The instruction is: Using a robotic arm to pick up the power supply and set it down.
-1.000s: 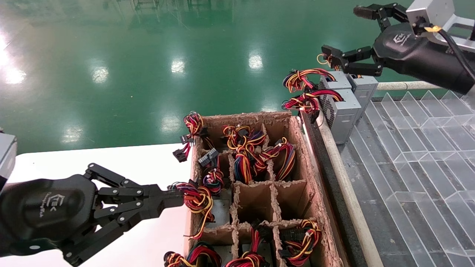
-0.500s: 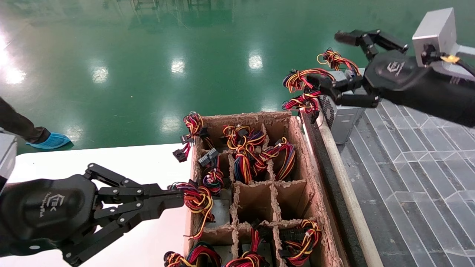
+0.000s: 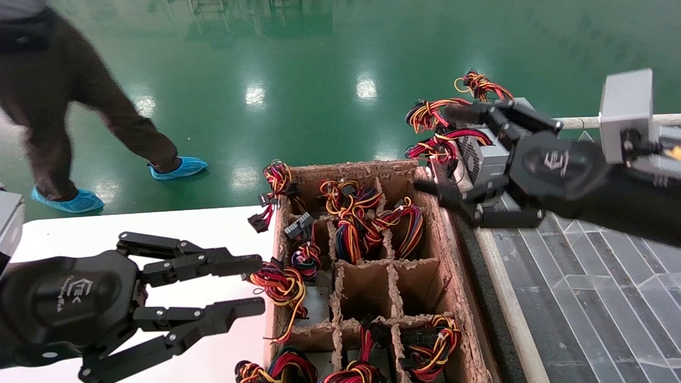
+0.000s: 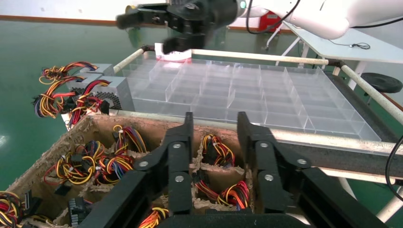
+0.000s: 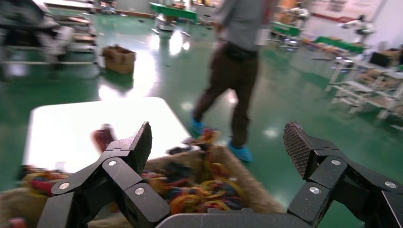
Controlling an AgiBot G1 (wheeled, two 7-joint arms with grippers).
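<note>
Green floor; R claw (image 3: 444, 151) spread wide.

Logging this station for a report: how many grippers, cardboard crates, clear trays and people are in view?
Grippers: 2, the left gripper and the right gripper
cardboard crate: 1
clear tray: 1
person: 1
Total: 5
</note>
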